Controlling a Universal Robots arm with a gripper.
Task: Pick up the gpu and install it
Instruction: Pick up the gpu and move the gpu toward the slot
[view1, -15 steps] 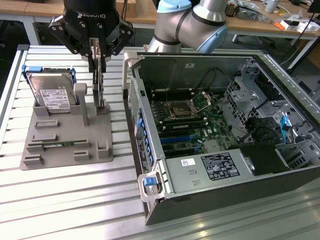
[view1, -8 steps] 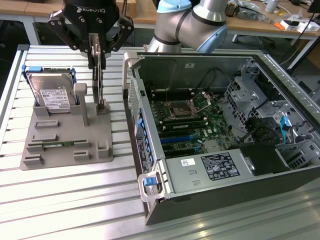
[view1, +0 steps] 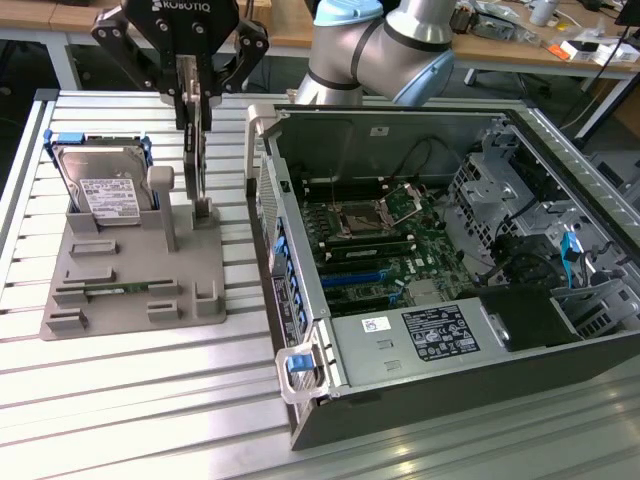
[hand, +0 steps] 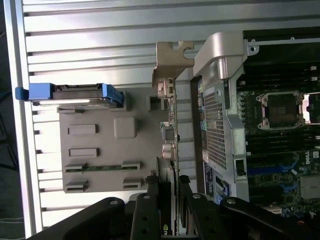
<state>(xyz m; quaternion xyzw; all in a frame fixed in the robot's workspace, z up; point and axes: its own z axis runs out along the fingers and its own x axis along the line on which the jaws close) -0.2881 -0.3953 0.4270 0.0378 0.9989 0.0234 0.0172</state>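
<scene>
Ribbed metal tabletop (view1: 130, 400), grey holder (view1: 120, 290), open computer case (view1: 450, 395), tool (view1: 195, 115) pinching upright gpu (view1: 201, 170), workbench (view1: 500, 48) behind.

Lab: slatted aluminium bench (view1: 150, 410), cluttered desks (view1: 505, 52), robot arm (view1: 395, 50).

Thin dark gpu (view1: 200, 170), upright on edge, silver bracket at one end, in the gripper (view1: 197, 125).

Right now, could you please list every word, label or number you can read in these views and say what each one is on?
"ROBOTIQ", cut at the top, on the black tool, shut on the thin dark gpu card.
Too small to read: the white label on the silver hard drive.
Too small to read: the printed sticker on the grey power supply box in the open computer case.
</scene>
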